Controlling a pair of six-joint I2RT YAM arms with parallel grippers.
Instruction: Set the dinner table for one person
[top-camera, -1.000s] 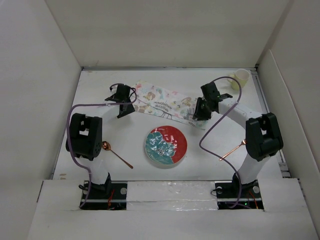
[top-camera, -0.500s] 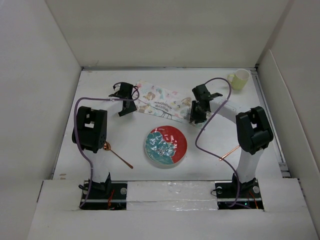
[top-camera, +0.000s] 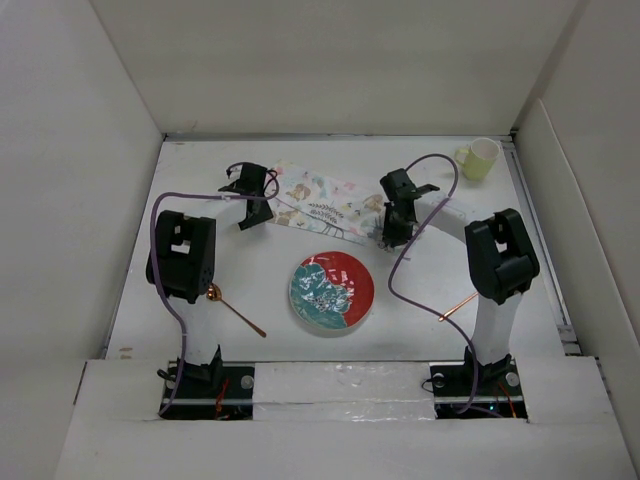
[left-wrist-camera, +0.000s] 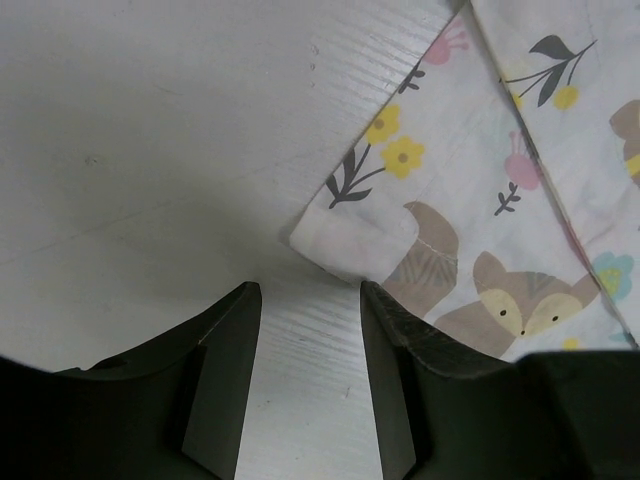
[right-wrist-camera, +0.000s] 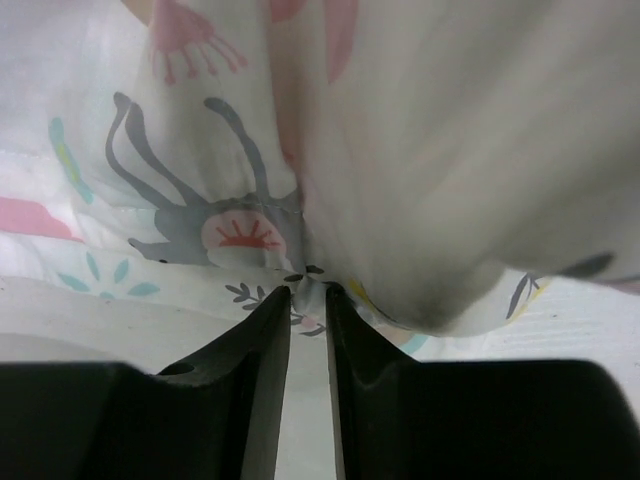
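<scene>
Cloth placemat (top-camera: 320, 205) in right jaws | plate (top-camera: 332, 292) near | cup (top-camera: 480, 158) well apart

In the right wrist view the placemat (right-wrist-camera: 420, 150) bulges close to the lens, blurred and cut off on three sides, hiding whatever lies behind it. In the left wrist view it runs off the top and right edges. From above, the right arm (top-camera: 497, 262) covers the upper end of a copper utensil (top-camera: 457, 308), perhaps a fork. The plate (top-camera: 332, 291) pattern is too small to read.

Bright, even light; blurred right-wrist foreground.
</scene>
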